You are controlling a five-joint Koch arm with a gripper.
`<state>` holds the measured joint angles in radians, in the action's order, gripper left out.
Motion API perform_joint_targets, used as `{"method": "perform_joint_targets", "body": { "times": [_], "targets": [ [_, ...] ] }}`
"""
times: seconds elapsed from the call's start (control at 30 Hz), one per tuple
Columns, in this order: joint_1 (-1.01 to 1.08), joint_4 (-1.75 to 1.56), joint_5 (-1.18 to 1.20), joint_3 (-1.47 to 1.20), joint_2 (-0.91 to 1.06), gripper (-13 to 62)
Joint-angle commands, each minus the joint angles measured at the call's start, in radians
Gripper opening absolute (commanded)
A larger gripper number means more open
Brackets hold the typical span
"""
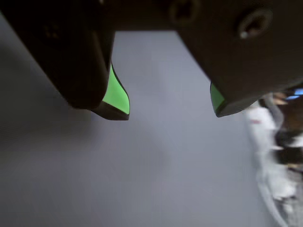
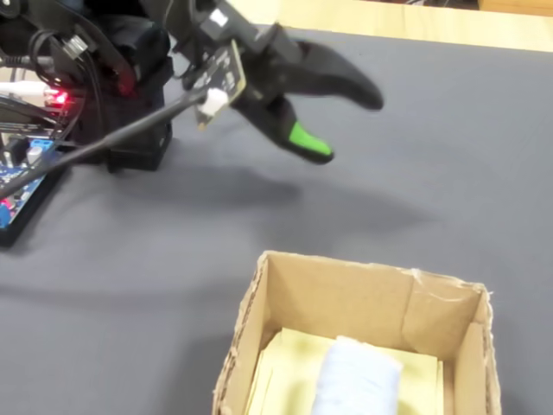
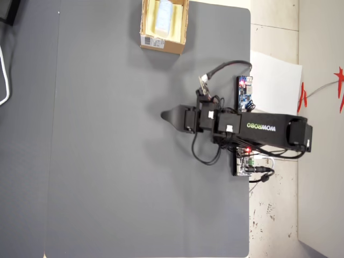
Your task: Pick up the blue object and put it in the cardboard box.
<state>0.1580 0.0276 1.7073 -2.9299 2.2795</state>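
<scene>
The blue object lies inside the cardboard box, on its pale tan floor. The overhead view has the box at the top edge of the grey mat, with the blue object in it. My gripper hangs above the mat, well apart from the box, its tip pointing left in the overhead view. In the wrist view the gripper is open. Its two green-padded fingertips stand wide apart, with only bare grey mat between them.
A blue circuit board and a second board with a red light sit beside the arm's base at the mat's right edge, with cables running from them. White paper lies off the mat. Blurred clutter shows at the wrist view's right.
</scene>
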Motion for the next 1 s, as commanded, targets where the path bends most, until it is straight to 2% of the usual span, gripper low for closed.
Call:
{"method": "perform_joint_targets", "body": {
  "times": [0.0, 0.37, 0.57, 0.97],
  "targets": [
    [-0.018, -0.072, 0.012, 0.012, 0.087, 34.5],
    [-0.140, -0.074, -0.087, -0.186, 0.087, 34.2],
    [-0.138, 0.035, -0.091, -0.189, 0.087, 34.0],
    [-0.129, 0.029, -0.089, -0.189, 0.089, 34.1]
  ]
}}
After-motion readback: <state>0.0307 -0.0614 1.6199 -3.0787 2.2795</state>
